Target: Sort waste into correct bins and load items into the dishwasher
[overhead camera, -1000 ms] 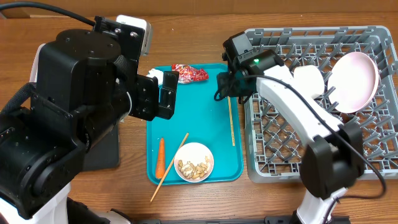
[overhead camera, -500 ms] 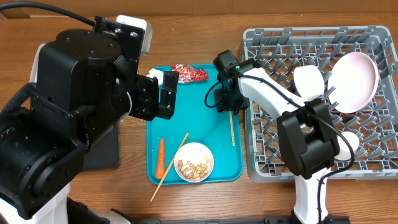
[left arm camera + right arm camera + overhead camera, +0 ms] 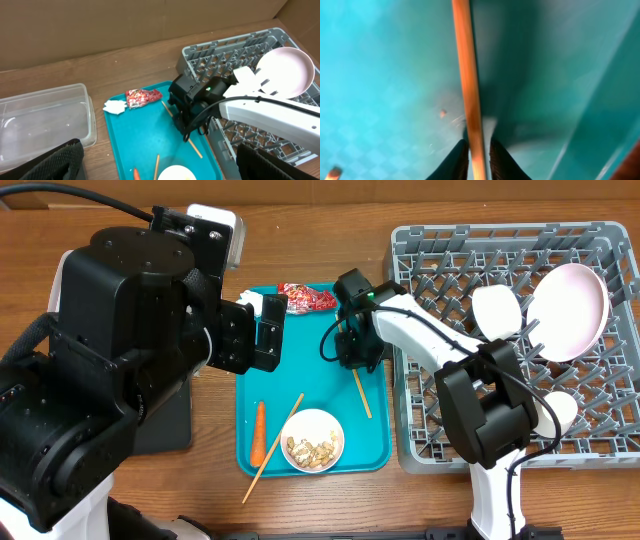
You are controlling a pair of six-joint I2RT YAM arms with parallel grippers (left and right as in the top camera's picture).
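Item: wooden chopstick [image 3: 360, 393], lying slanted on the right half of the teal serving tray [image 3: 300, 380], close to the tray's lip on the rack side. Right tool [image 3: 479, 157]: down on the tray, its two fingertips closing on the chopstick with the shaft running between them; in the left wrist view, some stick shows on either side of the grip. Handling, as judged: raise it straight up until the whole length is above the tray lip, keep it level so neither end drags, then carry it right over the near wall of the grey dish rack [image 3: 600, 240]. Set it down across the pegs rather than on end, since a thin stick could slip through the grid floor. Left tool [image 3: 268, 332]: released, fingers wide apart, hanging over the tray's left edge and holding nothing. Also on the tray: second chopstick [image 3: 272, 448], carrot [image 3: 258, 432], bowl of nut scraps [image 3: 312, 440], red snack wrapper [image 3: 305, 298], white tissue [image 3: 115, 106]. None of these lies in the path to the rack. In the rack: large plate [image 3: 570, 310] propped on edge, white bowl [image 3: 495, 308], small cup [image 3: 560, 410]; the bowl stands nearest the entry side and wants avoiding. Clear tub [image 3: 45, 120]: on the wooden bench [image 3: 320, 240], left of the tray.
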